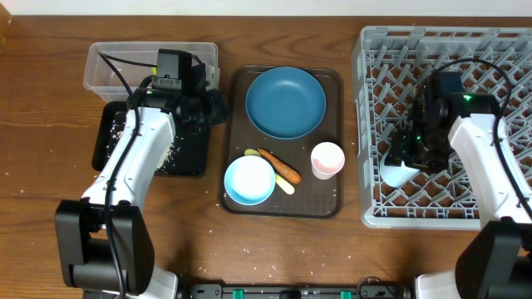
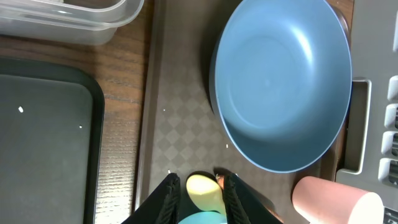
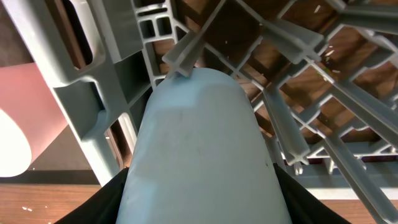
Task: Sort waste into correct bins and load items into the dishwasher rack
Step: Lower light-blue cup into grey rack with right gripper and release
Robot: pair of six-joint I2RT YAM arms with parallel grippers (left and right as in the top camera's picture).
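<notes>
Right wrist: right gripper (image 3: 202, 208) clamps blue cup (image 3: 199, 143) inside dishwasher rack (image 3: 93, 99). Next: seat, release. Left gripper (image 2: 199, 198) slightly spread, empty.

On your bench's (image 1: 50, 166) left, the tub (image 1: 108, 75) is sitting behind the shallow tray (image 1: 189, 158). The serving tray (image 1: 320, 195) is lying mid-bench, carrying the plate (image 1: 285, 101) behind, the bowl (image 1: 249, 180), carrot (image 1: 280, 166), spoon (image 1: 286, 185) and a cup (image 1: 327, 159) in front. The rack (image 1: 363, 124) is standing right, holding a second cup (image 1: 399, 174).

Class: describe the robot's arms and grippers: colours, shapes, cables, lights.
The left arm and right arm have white shells, black joints and looping black cables. The right wrist shows a green light. The left gripper and right gripper have black fingers.
</notes>
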